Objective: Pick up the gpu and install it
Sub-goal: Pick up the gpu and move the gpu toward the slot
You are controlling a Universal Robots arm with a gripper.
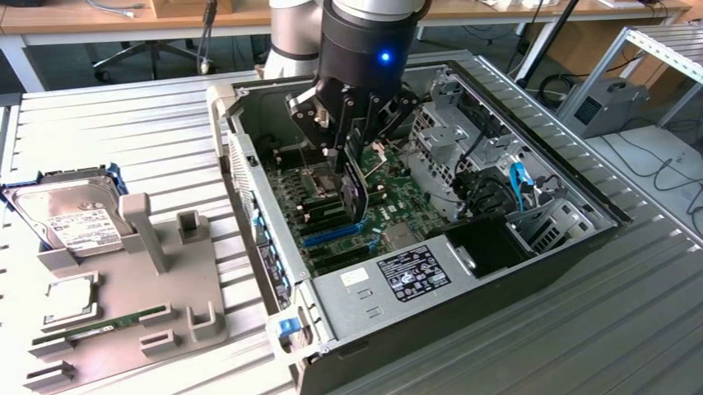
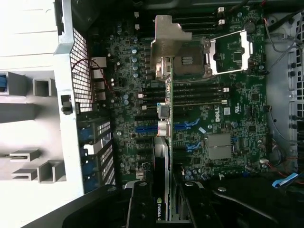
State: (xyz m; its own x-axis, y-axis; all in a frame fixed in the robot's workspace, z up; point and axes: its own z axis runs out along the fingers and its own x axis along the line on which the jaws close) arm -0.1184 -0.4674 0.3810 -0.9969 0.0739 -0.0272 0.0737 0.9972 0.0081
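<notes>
The gpu (image 1: 353,196) hangs edge-on at centre frame, just above the motherboard (image 1: 396,206) inside the open computer case (image 1: 549,271). The gripper (image 1: 351,156) is clamped on its upper edge. Good seating likely wants the card upright, aligned over a blue slot (image 1: 329,237) before pressing.

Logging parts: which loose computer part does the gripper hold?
The gpu, the black card edge-down over the motherboard inside the case; the hard drive and memory stick rest outside on the grey holder.
</notes>
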